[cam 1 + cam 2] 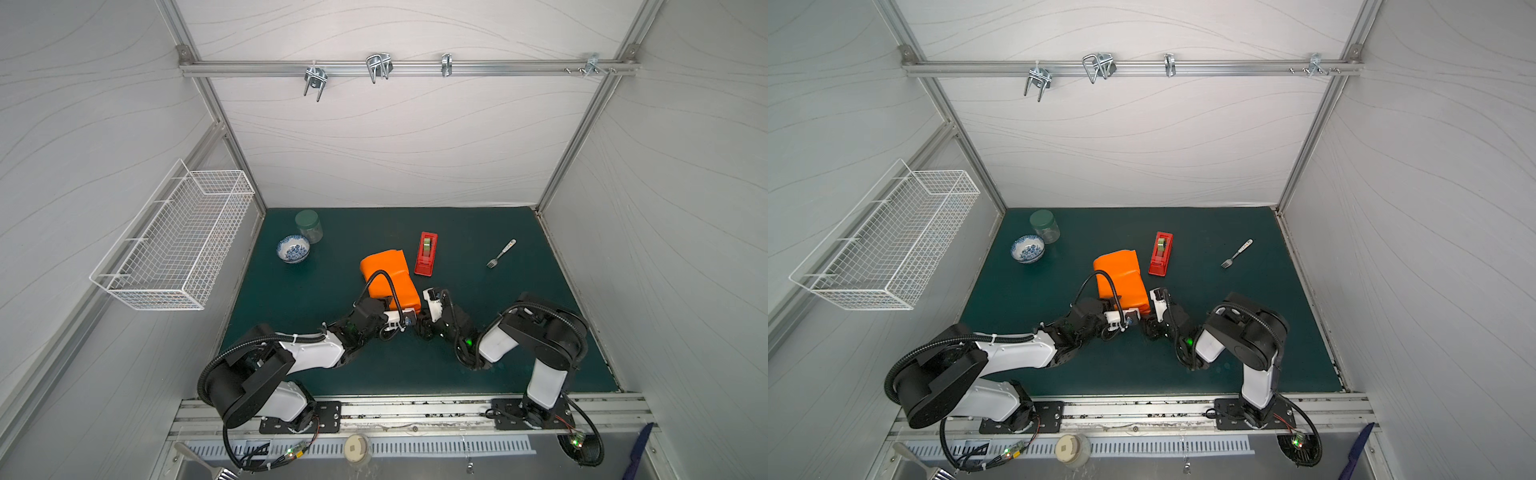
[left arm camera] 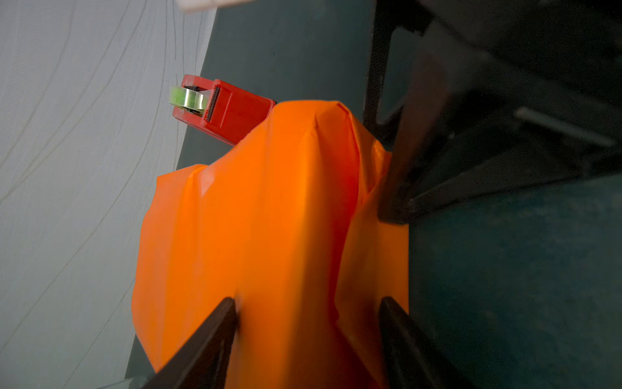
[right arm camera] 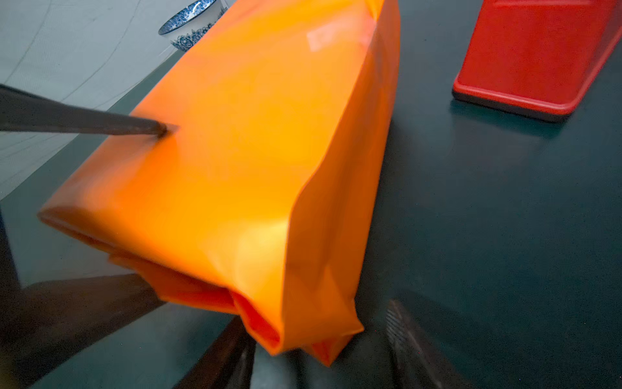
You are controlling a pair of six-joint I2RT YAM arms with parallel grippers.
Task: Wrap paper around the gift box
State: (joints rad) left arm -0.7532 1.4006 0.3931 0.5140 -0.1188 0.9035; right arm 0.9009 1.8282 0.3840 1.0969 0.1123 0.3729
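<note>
The orange paper (image 1: 388, 274) (image 1: 1121, 274) is folded round a block-shaped parcel lying mid-mat; the gift box is hidden inside it. My left gripper (image 2: 308, 301) is at the parcel's near end (image 1: 402, 312), turned on its side. One of its fingers (image 3: 134, 127) dents the top of the paper (image 3: 252, 151), the other lies low by the mat, and the wrapped end is clamped between them. My right gripper (image 3: 316, 323) stands open at the near right corner (image 1: 423, 321). A loose folded paper corner pokes between its jaws without touching them.
A red tape dispenser (image 1: 427, 253) (image 3: 538, 57) stands just right of the parcel. A fork (image 1: 500, 253) lies further right. A blue-patterned bowl (image 1: 293, 248) and a green-lidded jar (image 1: 308, 225) sit at the back left. A wire basket (image 1: 174, 237) hangs on the left wall.
</note>
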